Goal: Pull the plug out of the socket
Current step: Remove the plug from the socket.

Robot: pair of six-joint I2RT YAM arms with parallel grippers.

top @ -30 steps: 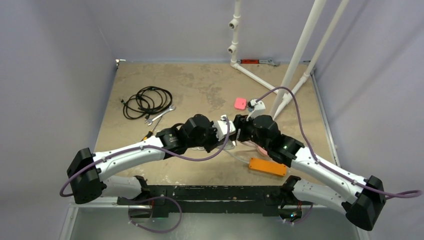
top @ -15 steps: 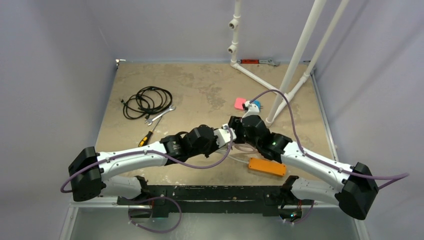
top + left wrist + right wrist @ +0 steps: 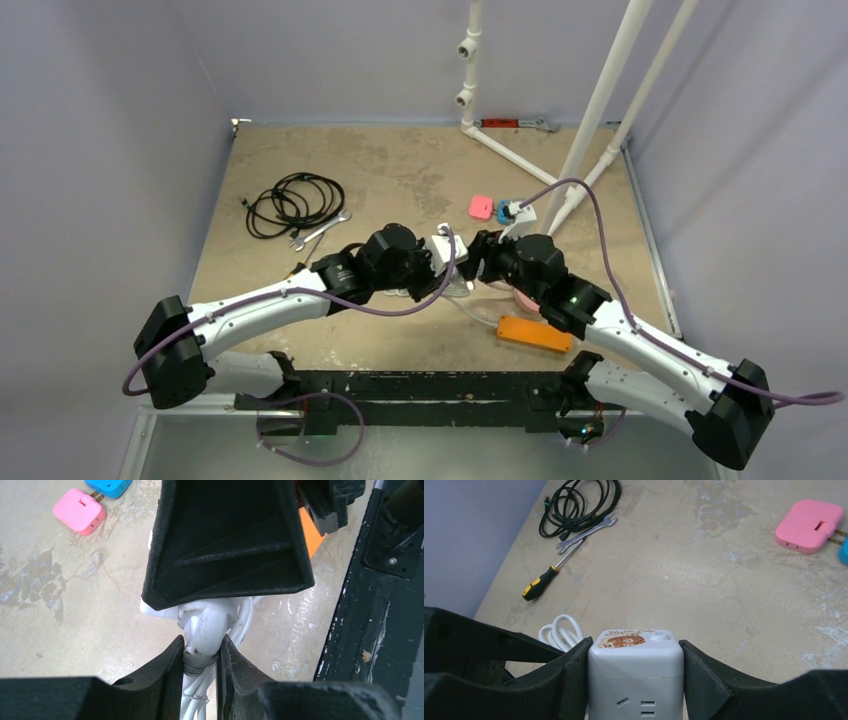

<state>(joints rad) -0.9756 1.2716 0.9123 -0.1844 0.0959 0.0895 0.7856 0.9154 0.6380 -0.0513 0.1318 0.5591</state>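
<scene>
My left gripper (image 3: 200, 649) is shut on a white plug (image 3: 206, 625) at its neck, with white cable (image 3: 195, 695) running down between the fingers. The plug's front end meets a white cube adapter (image 3: 635, 680) and is partly hidden by my right gripper's finger (image 3: 225, 535). My right gripper (image 3: 635, 652) is shut on that cube, one finger on each side. In the top view the two grippers (image 3: 440, 255) (image 3: 472, 262) meet nose to nose above the table. The orange socket strip (image 3: 537, 333) lies flat on the table beneath the right arm, held by nothing.
A pink adapter (image 3: 481, 207) and a blue one (image 3: 511, 210) lie just beyond the grippers. A black cable coil (image 3: 292, 203), a wrench (image 3: 322, 229) and a screwdriver (image 3: 551, 575) lie at the left. White pipes (image 3: 590, 130) stand at the back right. Loops of white cable (image 3: 559, 632) lie under the grippers.
The left gripper was nearer the front and the right one further left half a second ago and both have come back. Each keeps the same hold.
</scene>
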